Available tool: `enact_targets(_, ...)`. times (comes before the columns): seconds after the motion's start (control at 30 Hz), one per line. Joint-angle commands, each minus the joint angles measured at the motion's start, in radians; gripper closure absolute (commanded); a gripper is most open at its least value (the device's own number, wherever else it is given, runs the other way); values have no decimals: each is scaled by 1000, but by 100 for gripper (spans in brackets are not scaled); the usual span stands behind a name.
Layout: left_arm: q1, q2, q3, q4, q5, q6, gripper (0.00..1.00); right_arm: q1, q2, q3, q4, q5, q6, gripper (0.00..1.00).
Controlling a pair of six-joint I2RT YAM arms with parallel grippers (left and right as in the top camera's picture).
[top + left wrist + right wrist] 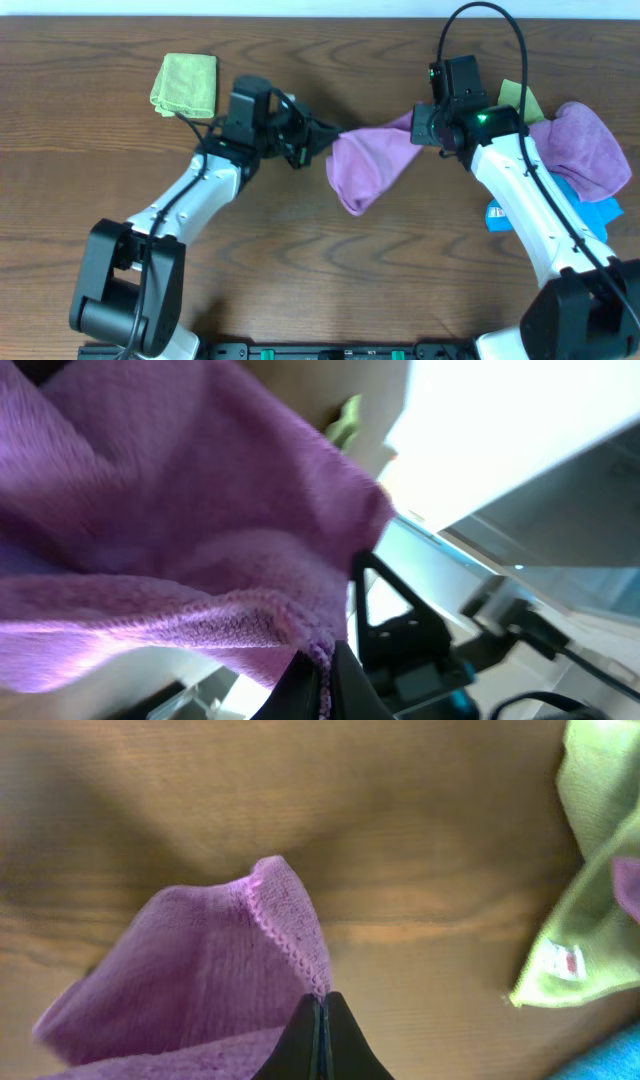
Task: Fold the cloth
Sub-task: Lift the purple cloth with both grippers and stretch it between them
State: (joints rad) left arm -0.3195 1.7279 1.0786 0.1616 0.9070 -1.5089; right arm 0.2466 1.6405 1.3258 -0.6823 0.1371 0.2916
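Note:
The lilac-purple cloth (365,170) hangs stretched between my two grippers above the middle of the wooden table, sagging to a point toward the front. My left gripper (328,136) is shut on its left corner. My right gripper (416,124) is shut on its right corner. In the left wrist view the cloth (180,540) fills the upper left, and its hem is pinched between the fingers (322,665). In the right wrist view the stitched edge of the cloth (200,980) runs into the closed fingertips (322,1005). I see a white tag on the lime-green cloth there.
A folded lime-green cloth (185,83) lies at the back left. At the right edge sits a heap of another purple cloth (585,145), a bright blue cloth (590,212) and a lime-green cloth (520,98), which also shows in the right wrist view (590,870).

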Motion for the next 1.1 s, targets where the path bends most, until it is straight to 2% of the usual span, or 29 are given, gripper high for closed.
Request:
enact_targets(0.0, 40, -6, 85, -2, 13, 59, 94, 14, -12, 6, 55, -37, -18, 99)
enact_targets(0.2, 132, 0, 264, -109, 8, 145, 94, 49, -12, 86, 188, -28, -28, 98)
enact_targets(0.33, 179, 1, 317, -181, 7, 206, 94, 49, -12, 134, 257, -7, -76, 98)
enact_targets(0.57, 210, 2, 324, -183, 1, 255, 94, 50, -10, 152, 318, -2, -159, 98)
enact_targets(0.97, 230, 8, 354, -141, -26, 259, 94, 50, -9, 152, 409, -2, -197, 98)
enact_targets(1.07, 230, 11, 381, -153, -10, 331, 94, 50, -9, 152, 380, -2, -204, 99)
